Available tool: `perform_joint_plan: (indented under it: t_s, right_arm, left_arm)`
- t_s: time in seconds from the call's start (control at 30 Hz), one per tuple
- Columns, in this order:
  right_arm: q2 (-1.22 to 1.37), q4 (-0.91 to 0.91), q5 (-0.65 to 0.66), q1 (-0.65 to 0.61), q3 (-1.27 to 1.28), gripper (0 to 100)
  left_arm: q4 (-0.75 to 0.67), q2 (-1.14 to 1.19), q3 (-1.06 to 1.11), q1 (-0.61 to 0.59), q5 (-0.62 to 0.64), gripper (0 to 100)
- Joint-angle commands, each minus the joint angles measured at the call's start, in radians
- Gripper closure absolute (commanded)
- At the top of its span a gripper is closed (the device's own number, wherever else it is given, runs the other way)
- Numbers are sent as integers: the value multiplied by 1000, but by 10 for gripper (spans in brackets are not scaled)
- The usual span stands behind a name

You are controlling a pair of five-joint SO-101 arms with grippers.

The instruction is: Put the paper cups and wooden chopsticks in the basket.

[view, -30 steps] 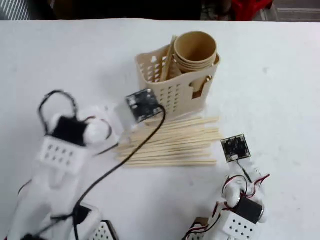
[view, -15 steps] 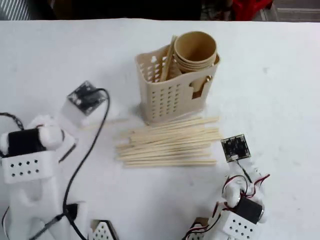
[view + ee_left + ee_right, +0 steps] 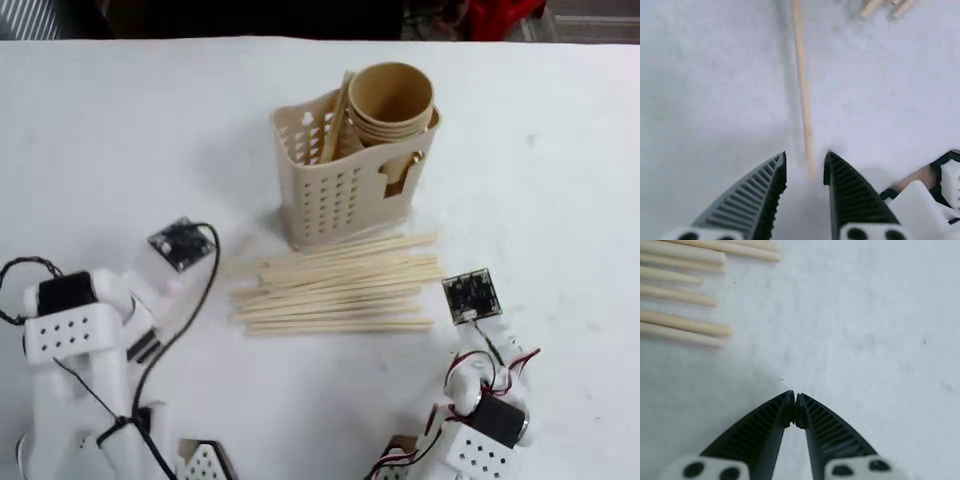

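Observation:
The beige slotted basket (image 3: 340, 195) stands at the table's middle back with stacked paper cups (image 3: 390, 95) and a chopstick (image 3: 338, 115) upright in it. A pile of wooden chopsticks (image 3: 340, 285) lies flat just in front of it. My left gripper (image 3: 805, 162) hovers low over the table left of the pile. It is open a little, and the end of a single chopstick (image 3: 801, 75) lies between its fingertips with gaps on both sides. My right gripper (image 3: 795, 407) is shut on nothing, just right of the pile's ends (image 3: 685, 295).
The left arm (image 3: 75, 320) and its black cable occupy the front left. The right arm (image 3: 485, 420) sits at the front right. The white table (image 3: 540, 160) stretches bare to the basket's right and left.
The left arm has swung away from the basket, out to the left, then back in and down toward the table beside the pile. The right arm has stayed still.

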Motion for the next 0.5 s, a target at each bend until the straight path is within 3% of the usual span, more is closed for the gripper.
perform_joint_plan:
  t_s: [0.0, 0.1, 0.23, 0.37, 0.47]
  right_arm:
    - [-12, 4, 12, -8, 6, 981]
    - [-12, 4, 12, -10, 6, 981]
    - [-12, 4, 12, -10, 6, 981]
    - [-12, 4, 12, -8, 6, 981]
    - [-12, 4, 12, -8, 6, 981]
  left_arm:
    - [-57, -4, -2, -1, 57, 856]
    - [-157, 2, 0, 64, 152, 854]
    - [-295, 4, -9, 252, 324, 854]
    - [-304, 39, -77, 464, 453, 854]
    - [-310, 139, -114, 498, 473, 854]
